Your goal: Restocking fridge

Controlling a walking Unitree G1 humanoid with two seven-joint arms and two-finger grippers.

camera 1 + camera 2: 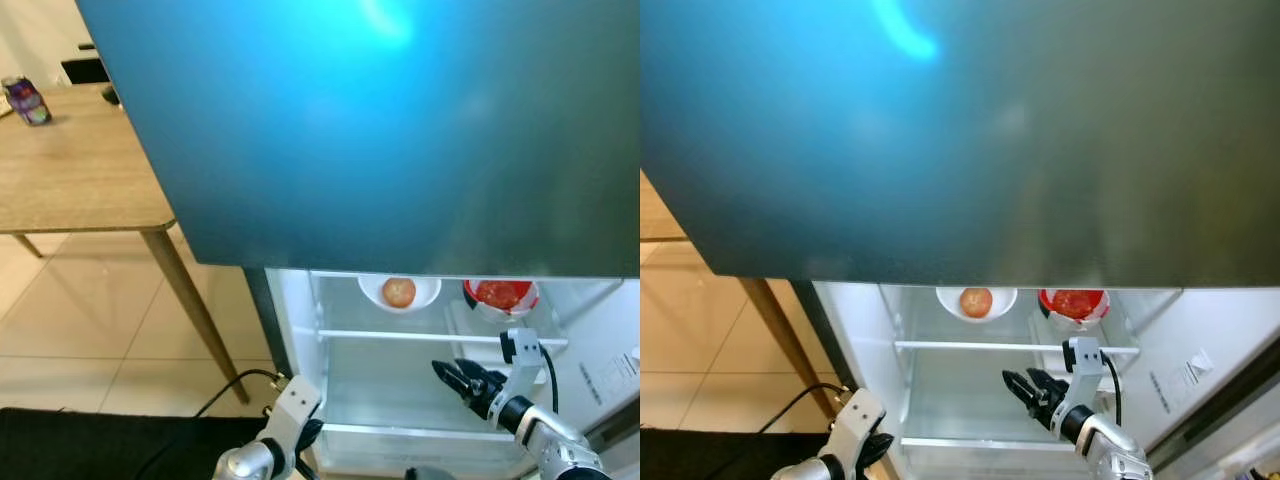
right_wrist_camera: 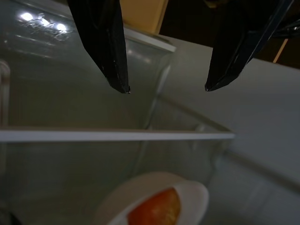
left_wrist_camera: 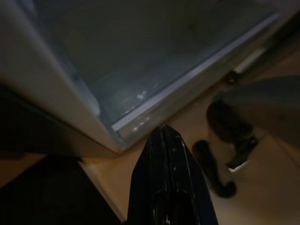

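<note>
The fridge stands open below its dark teal door (image 1: 400, 130). On the glass shelf (image 1: 420, 337) sit a white bowl (image 1: 399, 292) with an orange-red fruit (image 1: 399, 291) in it and a red-and-white tub (image 1: 501, 296). My right gripper (image 1: 458, 380) hangs open with nothing between its fingers, in front of the compartment under that shelf; the right wrist view has the bowl with the fruit (image 2: 154, 208) ahead of the open fingers. My left gripper (image 3: 166, 187) is shut, low by the fridge's bottom corner near the floor.
A wooden table (image 1: 70, 180) stands at the left with a can (image 1: 27, 101) on it. A black cable (image 1: 235, 385) runs over the tiled floor by the table leg. The inner side of the door (image 1: 610, 360) lies at the right.
</note>
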